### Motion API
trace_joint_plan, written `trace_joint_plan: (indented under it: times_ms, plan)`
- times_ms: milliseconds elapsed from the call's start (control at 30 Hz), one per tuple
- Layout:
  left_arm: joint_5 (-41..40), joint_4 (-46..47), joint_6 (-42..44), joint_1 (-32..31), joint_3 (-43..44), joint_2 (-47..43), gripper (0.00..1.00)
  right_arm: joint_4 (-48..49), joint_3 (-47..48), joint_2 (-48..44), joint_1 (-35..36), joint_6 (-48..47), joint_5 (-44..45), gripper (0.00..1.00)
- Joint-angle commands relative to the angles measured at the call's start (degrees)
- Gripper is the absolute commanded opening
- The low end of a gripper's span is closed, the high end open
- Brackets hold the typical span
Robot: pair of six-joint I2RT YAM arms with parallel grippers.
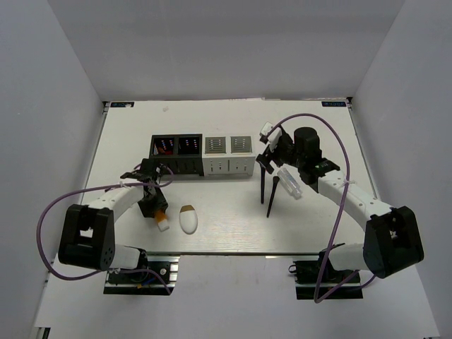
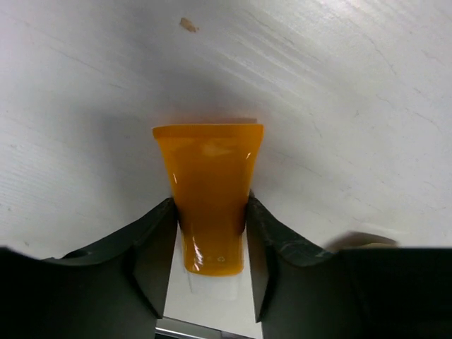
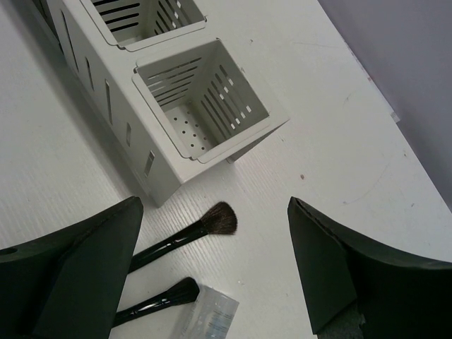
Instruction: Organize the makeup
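- The left tool (image 2: 210, 212) has its two fingers (image 2: 152, 254) pressed against opposite sides of the orange tube (image 2: 210, 176), closed on its narrower lower half, which sits squarely between them.
- The tube's flat crimped end sticks out past the fingertips. Its white cap (image 1: 164, 226) is at the other end, towards the near edge of the counter (image 1: 233, 233).
- From the top view the tube is low over the counter, in front of the black organizer (image 1: 176, 154). Whether it rests on the surface or is just clear of it cannot be told.
- The white egg-shaped piece (image 1: 188, 220) lies just right of the tube, apart from it, brown tip pointing at the organizers.
- The right tool (image 3: 215, 208) stands wide open with nothing between its fingers.
- It hangs over the two black brushes (image 3: 169, 244), which lie side by side on the counter. The bristles of one are near the corner of the grey-white organizer (image 3: 176, 106).
- The clear bottle (image 3: 212, 318) lies touching the end of the nearer brush.
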Motion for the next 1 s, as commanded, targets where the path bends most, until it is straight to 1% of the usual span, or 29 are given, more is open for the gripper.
trace_joint_plan:
  times_ms: [0,33,67,133,167,267,300,367,400,433,533,600,700,767,800,833,933,967]
  plan:
    - [-1.8,2.3,-0.8,-0.2,-1.7,2.5,0.51,3.0,-0.7,-1.6,-0.5,1.4,-1.3,0.89]
    - [-1.8,2.2,-0.9,-0.2,-1.6,2.3,0.48,3.1,-0.8,-1.6,-0.6,1.4,-1.3,0.89]
    - [-1.9,1.6,-1.0,-0.2,-1.5,1.8,0.39,3.2,-0.8,-1.7,-0.7,1.5,-1.3,0.89]
    - [-2.1,0.4,-1.4,-0.2,-1.0,0.6,0.32,3.3,-1.0,-1.6,-1.0,1.6,-1.6,0.89]
    - [-2.1,0.0,-1.8,-0.2,-0.7,-2.0,0.26,3.3,-1.1,-1.7,-1.1,1.6,-1.8,0.89]
    - [-1.1,-2.1,-2.0,-0.2,0.2,-7.5,0.22,3.3,-1.3,-1.7,-1.3,1.7,-2.1,0.89]
    - [-0.3,-2.4,-1.5,-0.2,0.7,-12.3,0.22,3.3,-1.5,-1.7,-1.3,1.6,-2.2,0.89]
    - [3.7,-1.1,1.3,-0.2,1.1,-18.2,0.21,3.3,-1.5,-1.5,-1.3,1.6,-2.7,0.89]
    - [5.0,-0.4,2.0,-0.2,1.4,-24.0,0.21,3.3,-1.4,-1.4,-1.4,1.6,-2.8,0.89]
    - [7.8,1.3,2.8,-0.2,1.7,-26.6,0.21,3.1,-1.2,-1.3,-1.4,1.6,-3.0,0.89]
    - [11.7,4.9,4.5,-0.2,4.0,-32.6,0.22,2.9,-0.8,-0.7,-1.3,1.7,-3.4,0.89]
    - [13.6,7.3,5.0,-0.2,5.7,-32.7,0.23,2.8,-0.5,-0.3,-1.4,1.8,-4.0,0.89]
    - [15.0,13.7,5.8,-0.2,10.4,-28.2,0.23,2.9,-0.2,0.1,-1.4,1.9,-4.8,0.89]
    - [15.4,16.8,6.4,-0.2,13.5,-23.4,0.23,2.8,-0.3,0.1,-1.1,2.2,-5.1,0.89]
    - [15.8,20.1,6.5,-0.2,14.6,-21.5,0.23,3.0,-0.3,0.1,-1.3,2.3,-5.3,0.89]
    - [16.0,21.7,6.9,-0.2,16.6,-17.8,0.23,3.0,-0.4,0.1,-1.3,2.3,-5.5,0.89]
    - [16.4,26.9,7.5,-0.2,19.9,-12.6,0.22,3.3,-0.8,-0.1,-1.3,2.5,-5.7,0.89]
    - [16.1,28.9,7.9,-0.2,22.0,-9.5,0.22,3.4,-1.2,-0.4,-1.3,2.7,-5.7,0.89]
